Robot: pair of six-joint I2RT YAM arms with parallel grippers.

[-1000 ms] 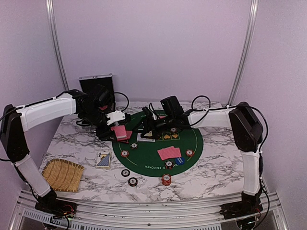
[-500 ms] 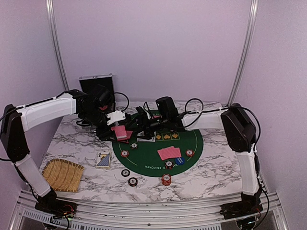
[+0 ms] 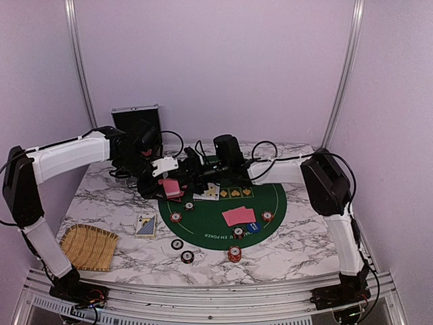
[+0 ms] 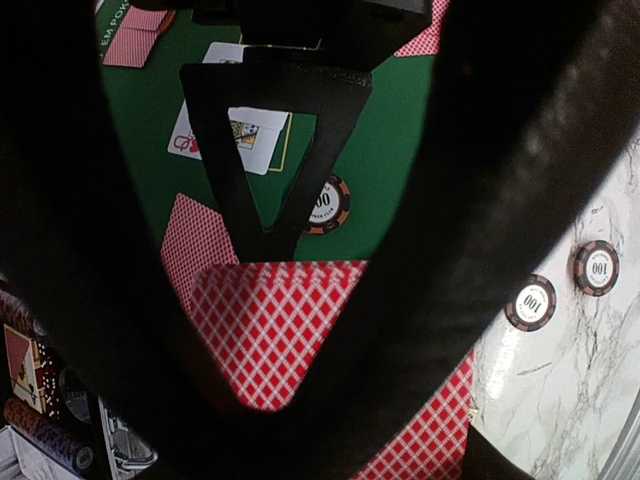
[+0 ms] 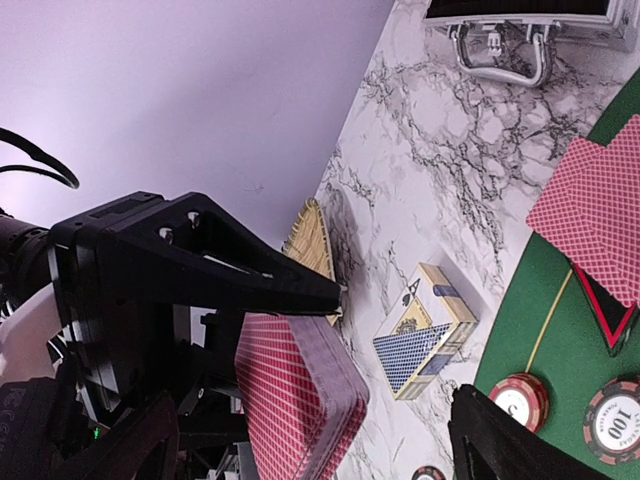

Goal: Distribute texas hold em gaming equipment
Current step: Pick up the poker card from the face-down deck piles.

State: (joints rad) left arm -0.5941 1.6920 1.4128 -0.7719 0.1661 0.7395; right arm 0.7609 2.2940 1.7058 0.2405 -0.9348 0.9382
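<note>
My left gripper (image 3: pixel 167 179) is shut on a deck of red-backed playing cards (image 3: pixel 170 188) and holds it above the left edge of the green felt mat (image 3: pixel 270 200). The deck (image 4: pixel 270 330) shows low in the left wrist view. My right gripper (image 3: pixel 192 177) is open just right of it. In the right wrist view the deck (image 5: pixel 300 400) hangs between my wide-apart right fingers (image 5: pixel 520 440), apart from both. Two red-backed cards (image 3: pixel 239 217) and a blue dealer button (image 3: pixel 252 227) lie on the mat. Poker chips (image 3: pixel 176 218) sit on and off the mat.
A blue card box (image 3: pixel 145 225) lies on the marble left of the mat. A woven straw tray (image 3: pixel 88 247) sits at the front left. The silver case (image 3: pixel 137 122) stands open at the back left. Face-up cards (image 4: pixel 230 135) lie on the mat's far side.
My right gripper has moved left across the mat, up to the deck held by the left gripper. The left arm and the deck have stayed put.
</note>
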